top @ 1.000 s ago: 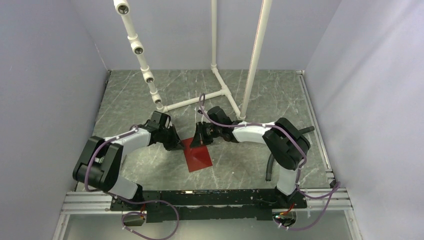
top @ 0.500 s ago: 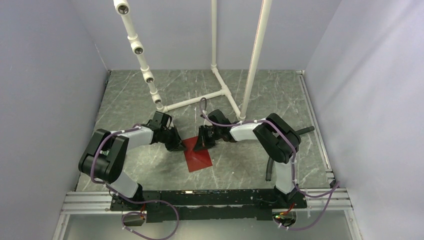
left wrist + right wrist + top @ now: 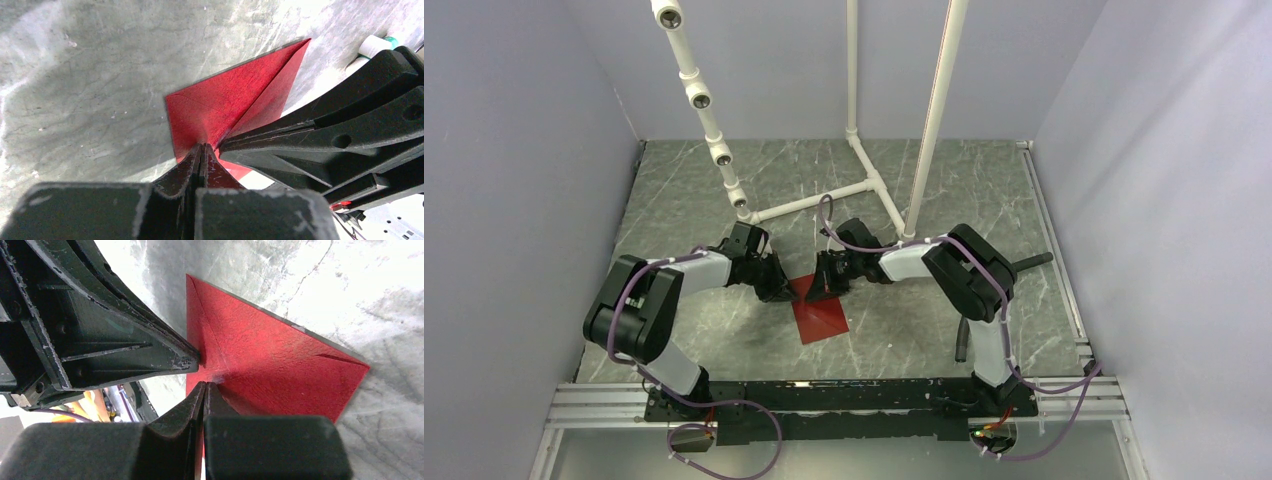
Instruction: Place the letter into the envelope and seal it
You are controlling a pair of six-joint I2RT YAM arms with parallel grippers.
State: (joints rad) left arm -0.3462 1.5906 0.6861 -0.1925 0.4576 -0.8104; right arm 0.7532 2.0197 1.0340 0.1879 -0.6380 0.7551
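Note:
The dark red envelope (image 3: 821, 314) lies flat on the grey marble table (image 3: 924, 330) between the two arms, with the creases of its folded flap showing in the left wrist view (image 3: 225, 107) and the right wrist view (image 3: 272, 362). My left gripper (image 3: 780, 291) is shut, its tips (image 3: 202, 148) pressed down on the envelope's far left corner. My right gripper (image 3: 822, 288) is shut, its tips (image 3: 205, 385) pressed on the envelope close beside the left gripper (image 3: 192, 360). The right gripper also shows in the left wrist view (image 3: 350, 135). The peach letter is not visible.
A white pipe frame (image 3: 864, 185) stands on the table behind the grippers, with upright poles and a slanted pipe at the back left. A black tube (image 3: 964, 335) lies on the table beside the right arm. Pale walls enclose the table on three sides.
Both grippers stay on the envelope's far end. The two arms' elbows have swung inward and the right gripper has edged slightly left. The envelope has not moved.

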